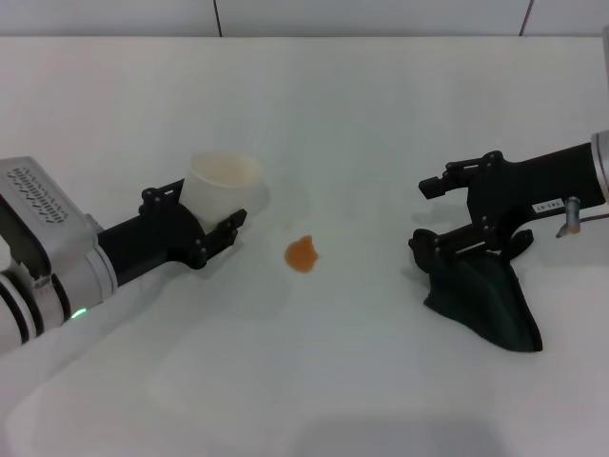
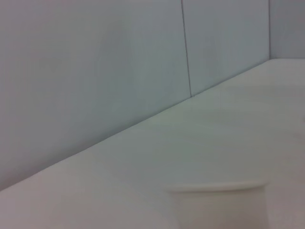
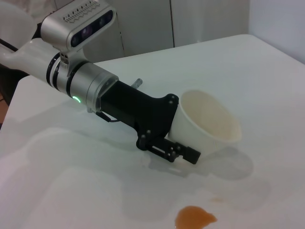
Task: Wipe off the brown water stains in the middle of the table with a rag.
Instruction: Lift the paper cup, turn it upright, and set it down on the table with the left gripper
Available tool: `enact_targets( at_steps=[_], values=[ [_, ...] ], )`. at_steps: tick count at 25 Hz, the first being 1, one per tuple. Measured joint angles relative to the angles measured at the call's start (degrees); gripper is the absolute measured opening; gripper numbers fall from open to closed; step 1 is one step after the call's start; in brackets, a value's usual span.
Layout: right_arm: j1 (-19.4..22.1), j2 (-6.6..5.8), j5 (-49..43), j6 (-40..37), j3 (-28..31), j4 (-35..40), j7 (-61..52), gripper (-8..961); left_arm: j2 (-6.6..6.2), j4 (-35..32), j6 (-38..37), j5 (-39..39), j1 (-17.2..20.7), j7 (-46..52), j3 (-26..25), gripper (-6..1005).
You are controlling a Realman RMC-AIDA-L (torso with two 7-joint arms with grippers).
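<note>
Two hands are sharing the white bench (image 1: 381,105) in the head view. At centre left, the left hand (image 1: 214,228) is gripping a white cup (image 1: 225,190) by its wall, its fingers clamped on it, the arm reaching in low from the lower left edge and the cup tilting with its mouth toward the middle. In the right wrist view the cup's rim is leaning to the right, and the brown water stains (image 1: 302,253) are lying below the cup near the frame's bottom edge. Any liquid remaining in the cup could be spilling out and enlarging the blob. At centre right, the right hand (image 1: 440,213) is extending in from the right edge, roughly level, with its fingers spread apart. The lower finger is lying against the top of the rag (image 1: 485,300), which is sitting in loose folds, well apart from the stain. With the fingers parted, the hand could be pulling away without the cloth, or catching only one fold and dragging it.
</note>
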State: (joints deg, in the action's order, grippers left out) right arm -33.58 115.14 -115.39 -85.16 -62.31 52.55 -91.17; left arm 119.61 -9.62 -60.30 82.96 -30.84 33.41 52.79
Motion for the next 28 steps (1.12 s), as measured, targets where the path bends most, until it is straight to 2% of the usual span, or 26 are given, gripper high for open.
enact_targets(
  at_steps=[18, 23, 28],
  values=[
    [0.2, -0.12, -0.2, 0.4, 0.4, 0.0, 0.2, 854, 0.10, 1.2, 0.1, -1.3, 2.4, -3.5, 0.2, 535],
    [0.0, -0.11, -0.3, 0.6, 0.4, -0.6, 0.2, 853, 0.10, 1.7, 0.2, -1.4, 2.4, -3.5, 0.2, 655],
    [-0.1, -0.14, -0.3, 1.3, 0.3, -0.8, 0.2, 853, 0.10, 1.6, 1.0, -1.6, 2.1, -4.0, 0.2, 698]
  ],
)
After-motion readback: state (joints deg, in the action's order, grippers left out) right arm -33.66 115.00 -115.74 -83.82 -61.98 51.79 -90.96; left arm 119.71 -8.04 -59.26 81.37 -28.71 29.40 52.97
